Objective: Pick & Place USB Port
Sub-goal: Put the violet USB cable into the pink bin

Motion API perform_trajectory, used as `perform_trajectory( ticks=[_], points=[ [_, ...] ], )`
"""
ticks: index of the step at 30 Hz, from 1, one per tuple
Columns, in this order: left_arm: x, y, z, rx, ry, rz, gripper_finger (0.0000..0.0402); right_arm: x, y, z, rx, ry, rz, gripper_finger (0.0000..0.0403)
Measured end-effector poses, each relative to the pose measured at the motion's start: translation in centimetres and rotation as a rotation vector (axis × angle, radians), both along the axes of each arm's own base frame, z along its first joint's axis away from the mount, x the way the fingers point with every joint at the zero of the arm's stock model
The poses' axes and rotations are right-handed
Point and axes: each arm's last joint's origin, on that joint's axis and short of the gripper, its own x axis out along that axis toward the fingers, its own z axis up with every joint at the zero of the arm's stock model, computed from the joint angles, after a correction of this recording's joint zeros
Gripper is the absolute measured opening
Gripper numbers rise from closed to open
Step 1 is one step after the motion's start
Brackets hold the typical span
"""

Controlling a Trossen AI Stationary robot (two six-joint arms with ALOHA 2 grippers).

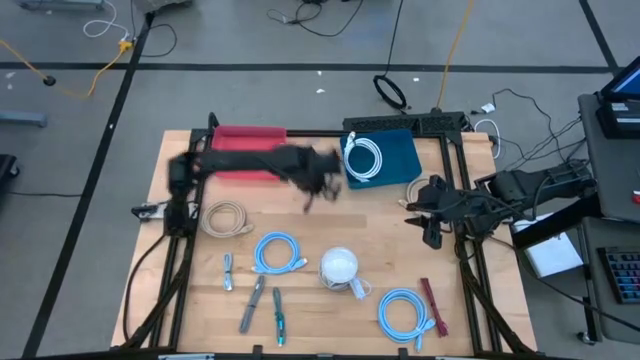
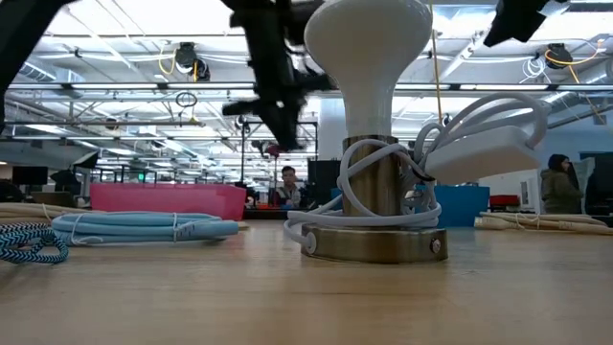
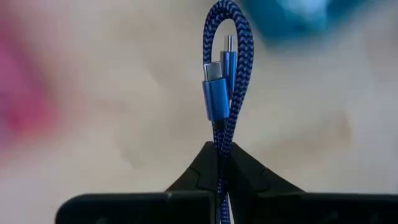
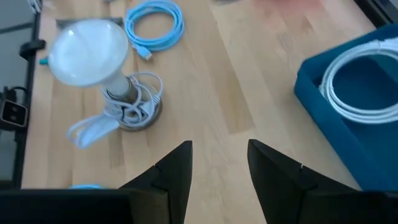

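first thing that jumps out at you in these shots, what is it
The left claw, up over the middle of the table between the pink bin and the blue bin, is shut on a folded blue braided USB cable. Next comes the white bulb-shaped lamp near the front, its cord wrapped round its base. The right claw waits open at the right side.

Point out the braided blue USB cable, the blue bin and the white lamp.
braided blue USB cable (image 3: 217, 93): left wrist view, on its metallic blue plug.
blue bin (image 1: 398, 152): high view, on bare floor beside the white coil.
white lamp (image 2: 372, 43): low view, on the rounded white shade.
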Motion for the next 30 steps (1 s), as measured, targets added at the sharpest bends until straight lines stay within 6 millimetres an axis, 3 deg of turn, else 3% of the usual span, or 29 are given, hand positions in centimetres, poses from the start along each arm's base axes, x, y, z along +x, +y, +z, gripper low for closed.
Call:
perform_trajectory(
  ticks=[6,9,13,19,25,30],
  points=[
    [-6.3,4.4,5.6,0.139,0.042,0.173,0.001,0.9,0.3,0.1,0.001,-0.036,0.01,0.0146],
    [-8.7,6.9,5.8,0.161,0.149,0.234,0.001,1.4,0.4,0.0,0.005,-0.044,0.012,0.0146],
    [-10.4,9.5,5.5,0.146,0.185,0.258,0.001,2.0,0.7,-0.1,0.012,-0.047,0.016,0.0146],
    [-12.2,12.3,2.2,0.057,0.182,0.312,0.001,2.2,1.3,-0.2,0.03,-0.051,0.026,0.0146],
    [-13.2,12.0,-3.5,-0.055,0.186,0.312,0.0009,2.2,1.7,-0.3,0.046,-0.05,0.018,0.0146],
    [-13.1,11.7,-5.4,-0.059,0.139,0.3,0.0009,2.2,1.7,-0.2,0.042,-0.055,0.007,0.0146]
  ],
)
